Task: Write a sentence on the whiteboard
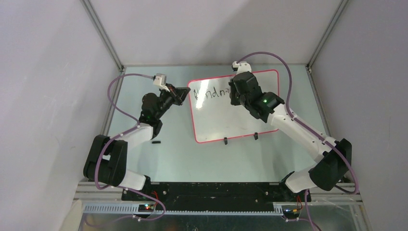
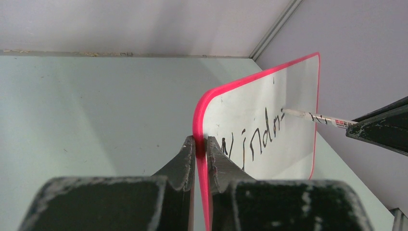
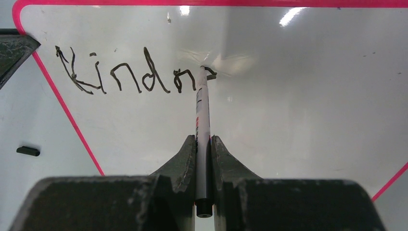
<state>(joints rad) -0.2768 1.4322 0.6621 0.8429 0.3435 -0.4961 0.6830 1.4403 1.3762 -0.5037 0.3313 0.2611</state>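
The left gripper (image 2: 201, 142) is closed down to a narrow gap and pinches the pink rim of the whiteboard (image 3: 298, 96). The board's edge runs straight out from between its two fingers, one finger on each face. From this gripper the white writing face extends ahead and to the right.

The right gripper (image 3: 204, 139) is clamped tight on a marker (image 3: 203, 110), whose barrel sits between the fingers and points straight ahead of them. The marker's black rear end pokes out behind the fingers, and its tip touches the board's face just ahead of the gripper.

The sentence (image 3: 125, 77) lies ahead of the right gripper and mostly to the left of the marker tip. It reads "Kind", then a rough looped letter and a short stroke right at the tip — all black and uneven.

The rest of the board, to the right of the tip and back toward the gripper, is bare white. A small black piece (image 3: 28, 151) lies on the table (image 1: 216, 159), off to the right gripper's left and outside the rim.
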